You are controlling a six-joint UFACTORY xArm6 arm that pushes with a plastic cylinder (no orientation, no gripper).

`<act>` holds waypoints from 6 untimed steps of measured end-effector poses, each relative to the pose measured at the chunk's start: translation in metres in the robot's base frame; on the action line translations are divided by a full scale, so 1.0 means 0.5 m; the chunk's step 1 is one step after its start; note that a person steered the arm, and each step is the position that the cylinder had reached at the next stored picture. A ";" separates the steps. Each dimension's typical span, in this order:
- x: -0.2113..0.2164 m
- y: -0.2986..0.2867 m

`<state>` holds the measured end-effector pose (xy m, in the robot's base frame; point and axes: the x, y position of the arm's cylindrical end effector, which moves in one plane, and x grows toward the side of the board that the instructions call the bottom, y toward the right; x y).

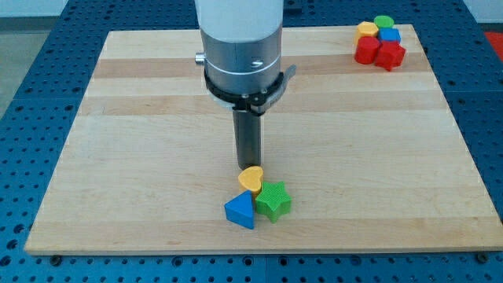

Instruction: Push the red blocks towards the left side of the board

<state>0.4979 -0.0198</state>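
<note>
Two red blocks sit at the board's top right corner: one [365,50] on the left and one [390,56] just right of it, touching. A yellow block [367,30], a blue block [388,35] and a green round block [383,21] crowd behind them. My tip [249,167] is near the board's bottom middle, far from the red blocks, just above and touching or nearly touching a yellow heart block [251,179].
A green star block [273,200] and a blue triangular block [241,211] lie just below the yellow heart. The wooden board [141,141] lies on a blue perforated table [23,79]. The arm's grey and white body [240,55] rises above the tip.
</note>
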 end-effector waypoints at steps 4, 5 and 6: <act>-0.145 0.270; -0.140 0.458; -0.148 0.561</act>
<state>0.4237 0.2609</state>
